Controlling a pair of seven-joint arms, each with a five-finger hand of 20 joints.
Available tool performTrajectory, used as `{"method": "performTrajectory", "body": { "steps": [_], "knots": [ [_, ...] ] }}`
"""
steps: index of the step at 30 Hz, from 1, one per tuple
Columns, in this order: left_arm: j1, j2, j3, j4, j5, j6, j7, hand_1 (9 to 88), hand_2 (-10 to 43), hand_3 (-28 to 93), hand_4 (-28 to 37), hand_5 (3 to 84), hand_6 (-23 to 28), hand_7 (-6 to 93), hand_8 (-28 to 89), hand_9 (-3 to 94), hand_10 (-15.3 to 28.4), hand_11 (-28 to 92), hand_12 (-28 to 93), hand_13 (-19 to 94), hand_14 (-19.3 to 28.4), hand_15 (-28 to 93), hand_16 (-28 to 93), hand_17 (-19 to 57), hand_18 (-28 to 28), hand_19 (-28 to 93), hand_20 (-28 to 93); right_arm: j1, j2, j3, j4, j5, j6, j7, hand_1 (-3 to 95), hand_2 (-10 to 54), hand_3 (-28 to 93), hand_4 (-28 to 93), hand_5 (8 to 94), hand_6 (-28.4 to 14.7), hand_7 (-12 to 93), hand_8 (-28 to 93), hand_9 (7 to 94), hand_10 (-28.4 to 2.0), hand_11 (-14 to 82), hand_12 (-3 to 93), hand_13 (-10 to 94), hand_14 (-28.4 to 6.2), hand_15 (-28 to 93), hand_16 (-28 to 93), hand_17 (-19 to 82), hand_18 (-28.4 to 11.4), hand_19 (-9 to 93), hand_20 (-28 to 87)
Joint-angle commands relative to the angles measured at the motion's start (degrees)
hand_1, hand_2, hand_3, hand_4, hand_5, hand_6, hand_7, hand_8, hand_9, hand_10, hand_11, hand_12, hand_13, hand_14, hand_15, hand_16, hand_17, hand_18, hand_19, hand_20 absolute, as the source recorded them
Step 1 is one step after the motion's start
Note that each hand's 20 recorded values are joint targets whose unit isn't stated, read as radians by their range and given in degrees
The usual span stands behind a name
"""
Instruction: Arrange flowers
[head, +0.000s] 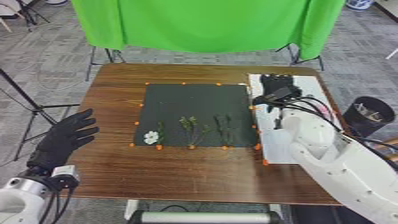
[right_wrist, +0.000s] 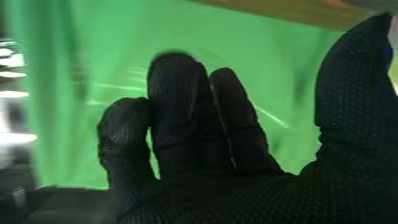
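Note:
In the head view, the dark mat (head: 197, 99) lies mid-table. Along its near part are a white flower (head: 151, 136) with a green stem at the left, a leafy green sprig (head: 189, 125) in the middle and darker green stems (head: 223, 128) at the right. My right hand (head: 278, 87) is over the far part of the white board (head: 279, 154), beside the mat. In the right wrist view, that hand (right_wrist: 200, 155) is part open, fingers curled and thumb apart, nothing held. At the table's left edge, my left hand (head: 62, 139) is open, away from the flowers.
Orange markers (head: 192, 147) edge the mat. Something pink (head: 317, 103) lies on the board, partly hidden by the right arm. A black bin (head: 368, 116) stands past the table's right edge. A green cloth (head: 204, 25) hangs beyond the far edge.

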Motion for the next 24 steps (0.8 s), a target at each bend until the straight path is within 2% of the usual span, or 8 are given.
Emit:
{"method": "performTrajectory", "body": {
  "steps": [1, 4, 5, 8, 14, 17, 21, 24],
  "knots": [
    [2.17, -1.12, -0.61, -0.76, -0.41, 0.5, -0.11, 24.8, 1.0, 70, -26.6, 30.1, 4.4, 18.8, -11, 25.5, 12.9, 22, 14, 20, 16.5, 33, -1, -9.5, 22.8, 46, 6, -9.82, 8.36, 8.56, -1.62, -1.24, -0.11, 5.4, 22.8, -9.5, 88, -28, 37.8, -5.8, 30, -13, 42.3, -13.2, 25.0, 21.1, 50, -8.7, 66, 19, 33, -20.5, 88, 45],
    [2.02, -0.93, -0.41, -0.58, -0.44, 0.44, 0.16, 24.9, 1.2, 70, -26.6, 30.1, 4.4, 18.9, -11, 25.5, 13.0, 22, 14, 20, 16.5, 33, -1, -9.5, 22.8, 46, 6, -12.11, 9.41, 10.48, -2.49, -1.78, -0.93, 6.27, 22.7, -9.5, 89, -28, 38.9, -5.5, 31, -14, 43.9, -13.1, 24.8, 21.0, 47, -9.7, 61, 18, 31, -20.6, 85, 44],
    [1.7, -1.14, -0.42, -0.5, -0.3, 0.14, -0.35, 24.9, 1.1, 70, -26.5, 30.1, 4.3, 18.9, -11, 25.5, 13.0, 22, 14, 20, 16.5, 33, -1, -9.5, 22.8, 46, 6, -13.18, 9.5, 11.43, -2.75, -1.66, -1.55, 6.11, 22.8, -9.5, 89, -28, 39.1, -5.4, 31, -14, 44.2, -13.0, 24.9, 21.1, 46, -10.1, 59, 16, 30, -20.6, 84, 43],
    [1.81, -1.14, -0.47, -0.5, -0.21, -0.01, -0.3, 24.9, 1.1, 70, -26.5, 30.1, 4.3, 18.8, -11, 25.5, 12.9, 22, 14, 20, 16.5, 33, -1, -9.5, 22.7, 46, 6, -14.5, 9.94, 12.17, -2.91, -2.35, -3.31, 5.81, 23.2, -9.5, 89, -28, 39.3, -5.2, 32, -14, 44.4, -12.8, 25.1, 21.0, 45, -9.9, 55, 14, 28, -20.6, 81, 41],
    [1.95, -1.31, -0.63, -0.62, -0.2, 0.23, -0.57, 24.8, 1.1, 70, -26.5, 30.1, 4.3, 19.0, -11, 25.5, 12.8, 22, 14, 20, 16.6, 33, -1, -9.5, 22.8, 46, 6, -15.05, 9.88, 12.63, -1.89, -1.5, -6.05, 4.7, 24.6, -9.5, 91, -28, 39.6, -4.7, 32, -15, 44.2, -12.1, 25.4, 21.1, 42, -10.1, 56, 15, 26, -20.7, 78, 40],
    [2.1, -1.28, -0.58, -0.66, -0.27, 0.25, -0.32, 24.9, 1.2, 70, -26.6, 30.2, 4.3, 19.2, -11, 25.5, 12.8, 22, 14, 21, 16.6, 33, -1, -9.5, 22.8, 46, 6, -14.69, 9.87, 12.09, -1.13, -1.74, -7.05, 4.3, 28.8, -9.5, 93, -25, 38.9, -4.6, 34, -14, 43.9, -11.3, 26.4, 21.3, 40, -9.7, 58, 15, 24, -20.9, 76, 39],
    [2.19, -1.27, -0.52, -0.73, -0.34, 0.42, -0.22, 24.9, 1.2, 70, -26.6, 30.2, 4.3, 19.2, -11, 25.6, 12.9, 22, 14, 21, 16.6, 33, -1, -9.5, 22.8, 46, 6, -13.98, 10.05, 10.54, 0.51, -2.33, -4.2, 3.65, 32.0, -9.5, 93, -24, 37.5, -4.2, 37, -15, 43.8, -10.5, 27.4, 21.1, 40, -8.7, 60, 15, 23, -21.0, 76, 40],
    [2.15, -1.34, -0.54, -0.72, -0.35, 0.35, -0.24, 24.8, 1.2, 70, -26.6, 30.4, 4.4, 19.0, -11, 25.6, 12.9, 22, 14, 21, 16.6, 33, -1, -9.5, 22.8, 46, 6, -13.88, 10.08, 10.27, 0.83, -1.96, -3.35, 2.85, 34.4, -9.5, 93, -26, 38.4, -0.9, 42, -19, 48.4, -8.9, 29.0, 20.6, 47, -6.8, 61, 16, 25, -20.2, 78, 41]
  ]
}}
